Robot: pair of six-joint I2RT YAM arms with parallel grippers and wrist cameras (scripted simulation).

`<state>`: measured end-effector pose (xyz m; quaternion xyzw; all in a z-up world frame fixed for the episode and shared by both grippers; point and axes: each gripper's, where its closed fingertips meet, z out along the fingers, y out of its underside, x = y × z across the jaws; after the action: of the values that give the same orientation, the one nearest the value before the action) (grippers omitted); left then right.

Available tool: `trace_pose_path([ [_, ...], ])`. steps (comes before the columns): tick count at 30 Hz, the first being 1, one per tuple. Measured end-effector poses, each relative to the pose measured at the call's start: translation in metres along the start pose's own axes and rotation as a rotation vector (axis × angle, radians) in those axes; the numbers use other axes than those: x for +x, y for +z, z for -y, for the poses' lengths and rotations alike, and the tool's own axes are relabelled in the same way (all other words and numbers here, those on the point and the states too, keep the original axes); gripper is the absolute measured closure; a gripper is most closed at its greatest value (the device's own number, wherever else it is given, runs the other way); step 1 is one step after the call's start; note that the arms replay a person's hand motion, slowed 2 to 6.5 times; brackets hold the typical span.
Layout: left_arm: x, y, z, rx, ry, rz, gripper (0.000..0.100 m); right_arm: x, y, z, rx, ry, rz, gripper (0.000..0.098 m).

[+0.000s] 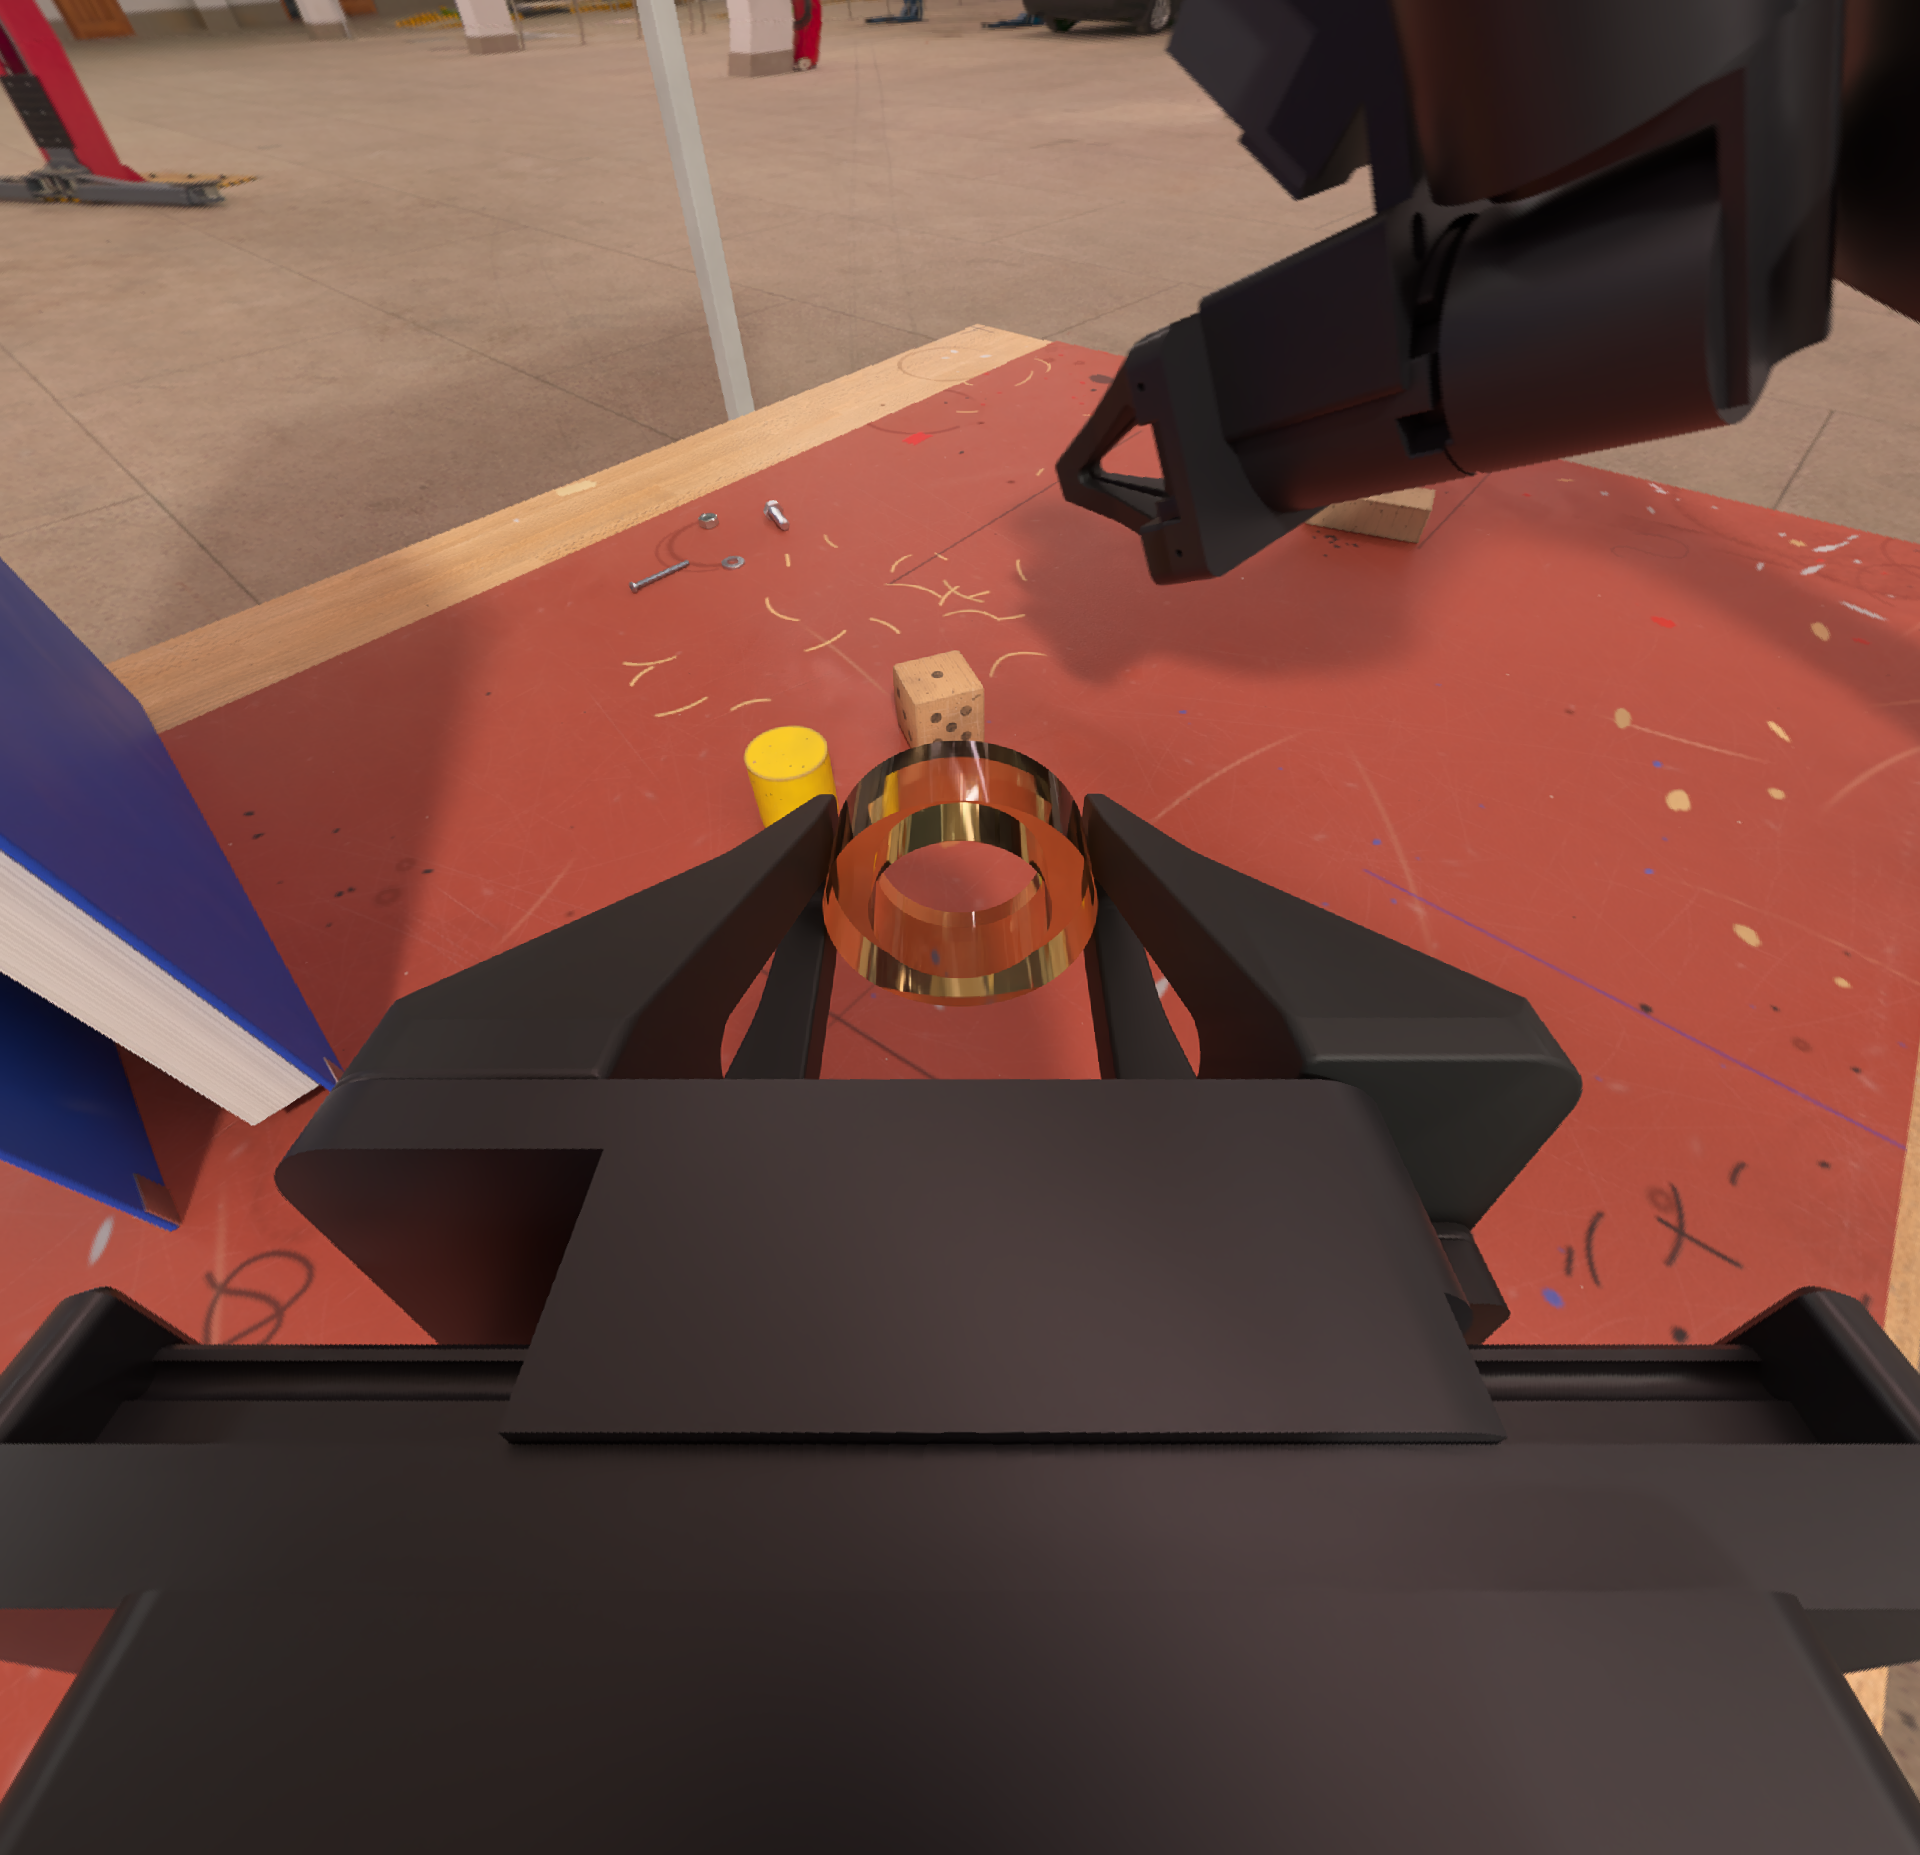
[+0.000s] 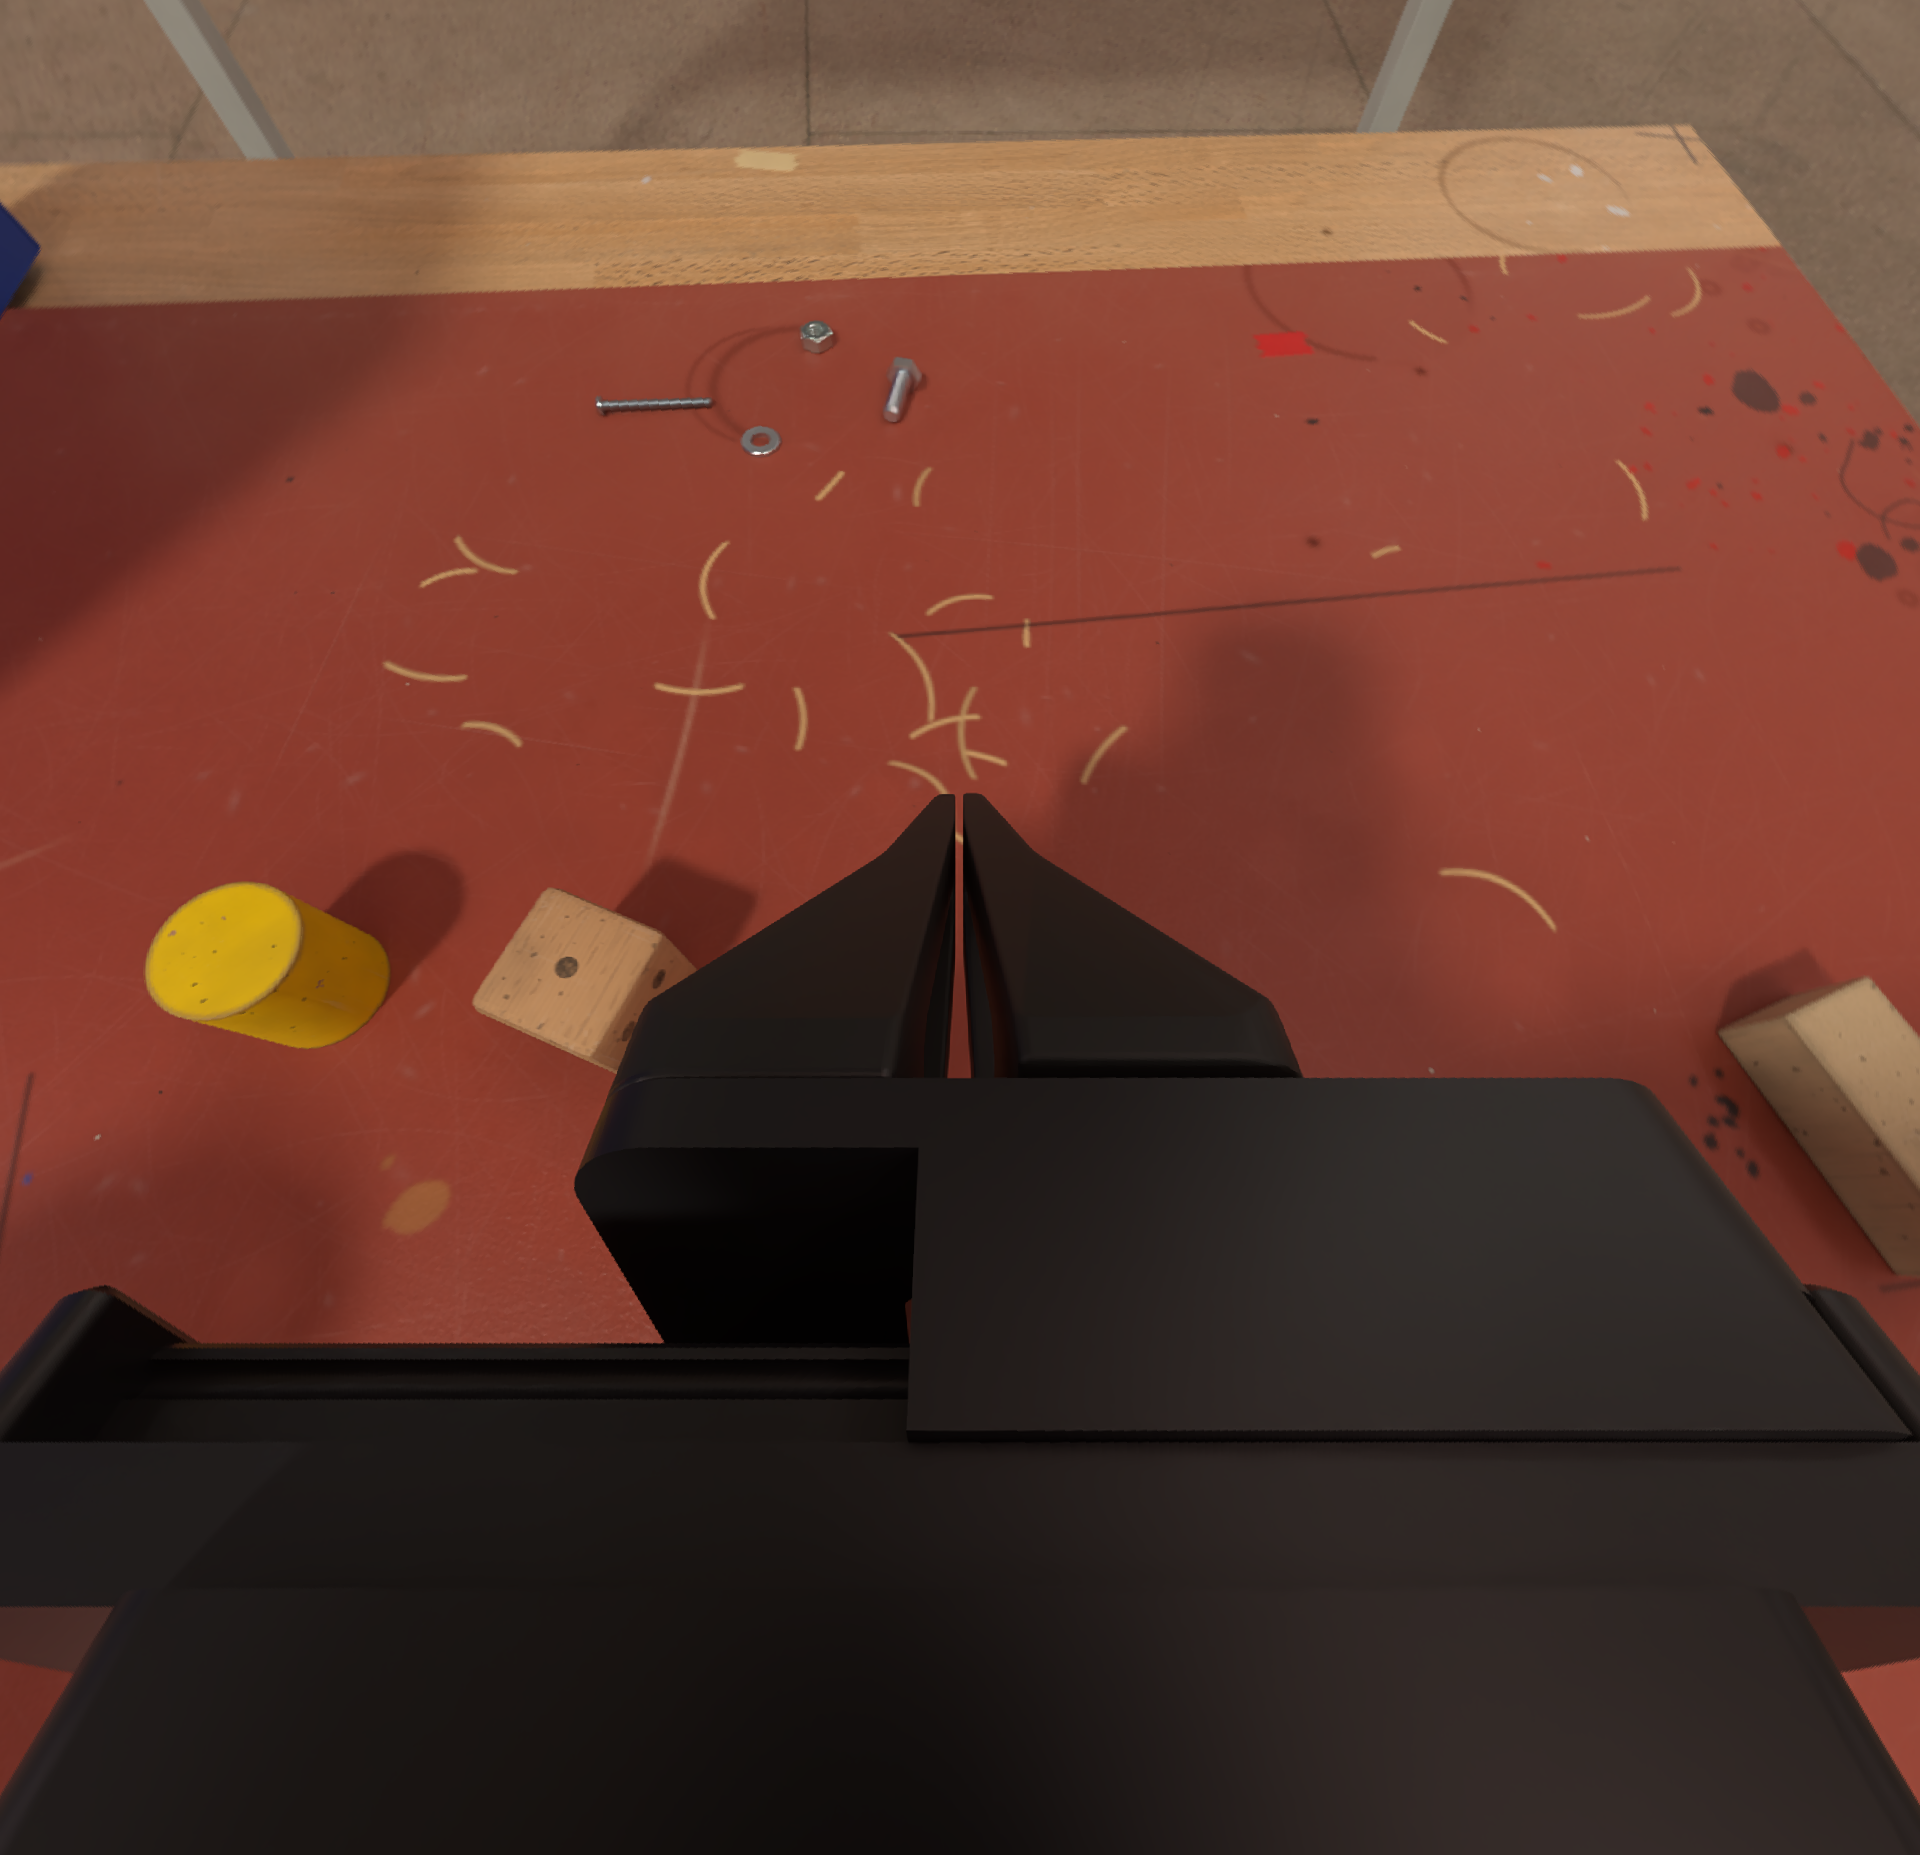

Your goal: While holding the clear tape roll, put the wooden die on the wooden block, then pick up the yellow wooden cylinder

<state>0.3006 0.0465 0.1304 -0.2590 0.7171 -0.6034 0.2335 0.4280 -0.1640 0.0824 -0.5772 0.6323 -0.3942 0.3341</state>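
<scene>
My left gripper (image 1: 958,818) is shut on the clear amber tape roll (image 1: 961,948) and holds it above the red mat. Just beyond it stand the yellow wooden cylinder (image 1: 787,771) and the wooden die (image 1: 938,697). My right gripper (image 2: 958,799) is shut and empty above the mat; it also shows in the left wrist view (image 1: 1117,501), up and to the right. In the right wrist view the yellow cylinder (image 2: 265,964) and the die (image 2: 577,974) lie to its left, the die partly hidden by my finger. The wooden block (image 2: 1844,1093) lies at the right edge, and shows behind the right arm (image 1: 1382,512).
A blue book (image 1: 125,870) stands open at the left of the mat. A screw (image 2: 655,405), a nut (image 2: 818,335), a bolt (image 2: 902,389) and a washer (image 2: 762,441) lie near the far wooden table edge (image 2: 935,210). Beyond the table is floor.
</scene>
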Motion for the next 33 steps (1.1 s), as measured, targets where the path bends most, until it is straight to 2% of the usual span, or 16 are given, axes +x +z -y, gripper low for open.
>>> trace_pose_path([
  [6,0.005,-0.003,-0.001,0.015,-0.011,-0.031,0.061,-0.033,0.002,0.01,0.012,-0.161,0.058,0.0966],
  [10,0.007,-0.004,-0.003,0.025,-0.026,-0.045,0.061,-0.062,-0.008,0.019,0.069,-0.277,0.15,0.0966],
  [13,0.008,-0.004,-0.005,0.023,-0.028,-0.054,0.061,-0.073,-0.018,0.022,0.09,-0.325,0.178,0.0966],
  [23,0.007,-0.004,-0.015,-0.009,-0.023,-0.051,0.061,-0.071,-0.041,0.035,0.129,-0.347,0.193,0.0967],
  [30,0.006,-0.004,-0.013,-0.005,-0.022,-0.048,0.061,-0.06,-0.047,0.038,0.142,-0.34,0.207,0.0967],
  [33,0.006,-0.004,-0.013,-0.005,-0.022,-0.047,0.061,-0.057,-0.048,0.037,0.139,-0.349,0.211,0.0936],
])
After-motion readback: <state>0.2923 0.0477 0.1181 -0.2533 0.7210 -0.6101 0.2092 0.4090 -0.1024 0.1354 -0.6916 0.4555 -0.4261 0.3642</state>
